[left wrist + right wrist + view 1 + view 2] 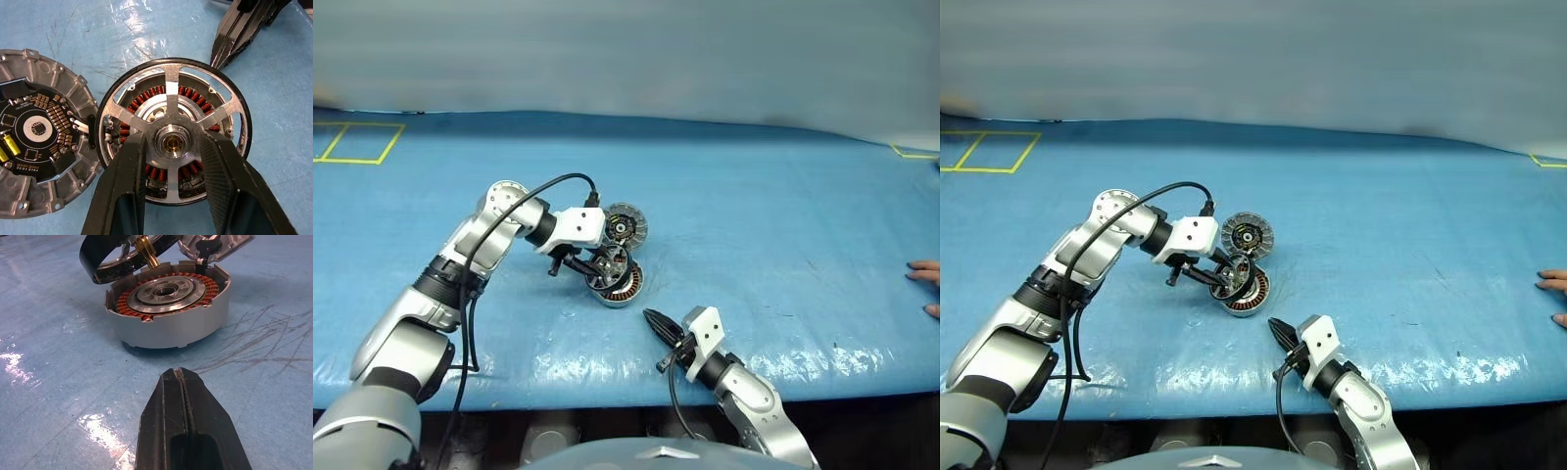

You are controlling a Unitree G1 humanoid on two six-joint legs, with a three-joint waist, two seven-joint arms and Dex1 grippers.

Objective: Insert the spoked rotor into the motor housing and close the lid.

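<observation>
Rotor first: the spoked rotor (172, 142), black-rimmed with silver spokes and a brass-coloured bore in its silver hub, is gripped by the left hand (172, 196), whose two black fingers (122, 196) clamp either side of the hub. In the left wrist view the rotor sits directly over the motor housing (168, 316), with the copper-brown windings visible through the gaps between the spokes. The right wrist view shows it is not seated: the rotor hangs tilted above the housing's rim, one edge of its black rim close beside the housing wall and its short brass shaft pointing down towards the silver centre hub.

The housing stands upright on the blue tabletop (783, 225), roughly central in front of the robot. The lid (626, 224) is swung open and stands up at the far edge of the housing, joined to it at the rim; the left wrist view shows its inner face, a dark round circuit board with small components inside a grey cast ring.

The right hand (182, 382) rests low over the tabletop just on the near side of the housing, pointing at it, its fingers pressed together and holding nothing.

At the right edge of the tabletop a person's fingertips (926, 276) rest on the blue surface, well apart from the motor parts. Yellow tape lines (357, 145) mark the far left corner.
</observation>
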